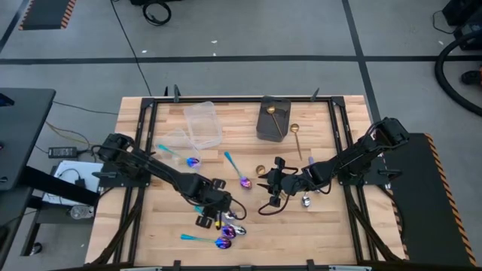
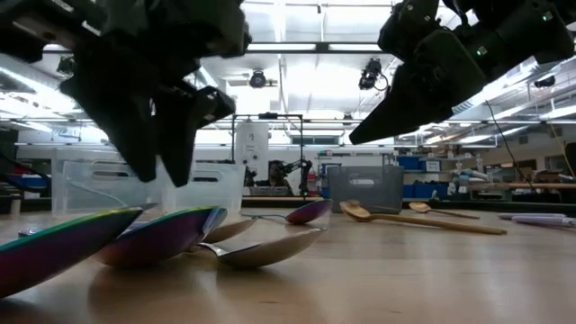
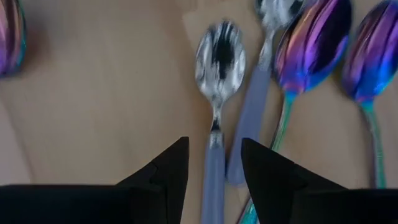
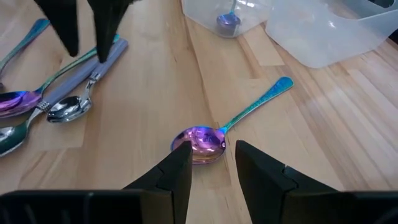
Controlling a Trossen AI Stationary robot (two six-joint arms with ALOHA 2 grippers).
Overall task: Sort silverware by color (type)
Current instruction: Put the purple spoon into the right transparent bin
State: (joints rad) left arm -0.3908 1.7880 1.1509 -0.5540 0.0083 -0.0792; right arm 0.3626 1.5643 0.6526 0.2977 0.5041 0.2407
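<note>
My left gripper [image 1: 217,217] hangs open over a cluster of silverware near the table's front. Its fingers stand on either side of the lilac handle [image 3: 213,177] of a silver spoon [image 3: 219,56] without touching it. A second lilac-handled spoon [image 3: 254,115] and two iridescent spoons [image 3: 311,46] lie beside it. My right gripper [image 4: 211,165] is open above the table's middle. Just ahead of it an iridescent spoon [image 4: 202,142] lies flat, its teal handle [image 4: 267,93] pointing away.
Two clear tubs [image 1: 203,124] stand at the back left; one [image 4: 227,22] holds an iridescent spoon. A dark grey box [image 1: 273,117] with a gold spoon stands at the back. A gold spoon [image 1: 296,134] and a silver one [image 1: 306,200] lie loose.
</note>
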